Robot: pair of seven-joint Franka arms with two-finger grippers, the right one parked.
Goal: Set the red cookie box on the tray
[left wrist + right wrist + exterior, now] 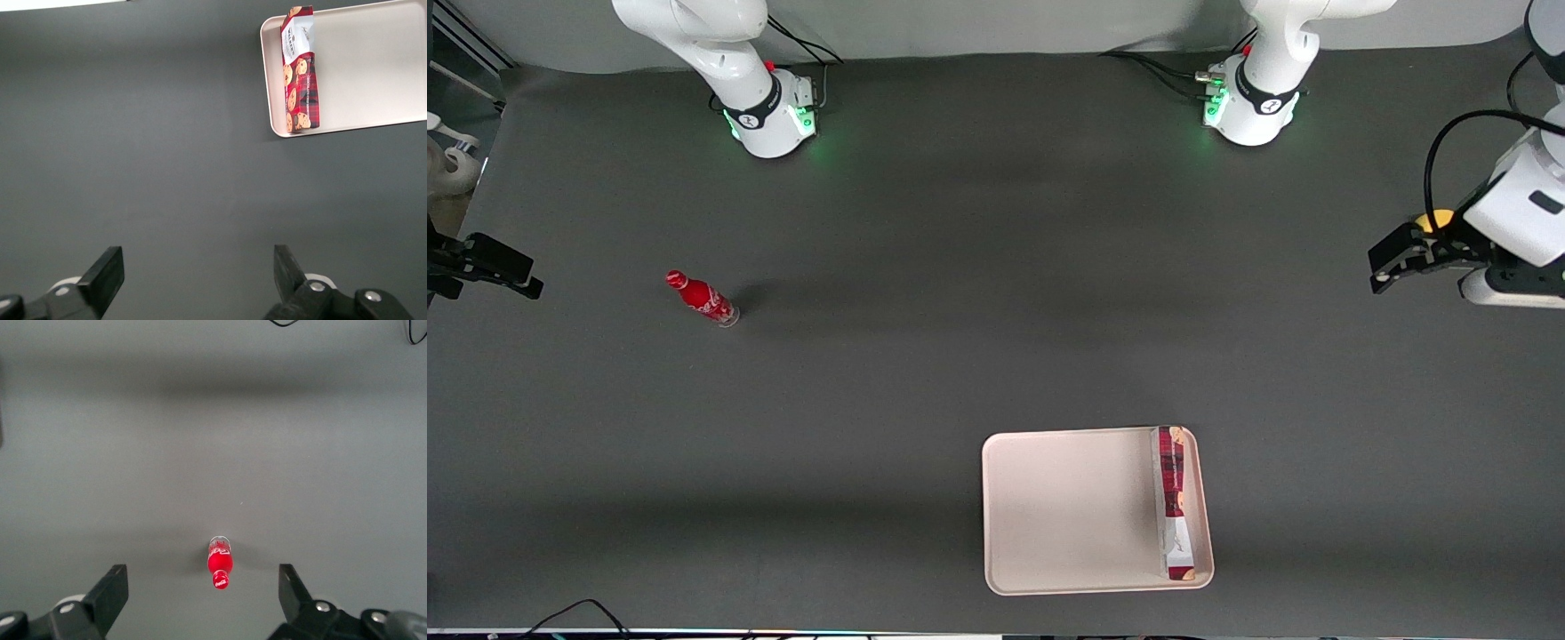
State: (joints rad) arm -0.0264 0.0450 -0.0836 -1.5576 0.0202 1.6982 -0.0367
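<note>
while the red cookie box (1174, 502) lies in the tray (1067, 507), the hand (1392, 262) hangs open.

Your red cookie box (1173, 500) is lying in the tray (1067, 511).
It is resting lengthwise along the short rim nearest the working arm's end, lying flat just short of that rim, showing dark-red plaid, cookie pictures and a white patch. You are seeing the gripper (1392, 267) hanging open, well apart.
</note>
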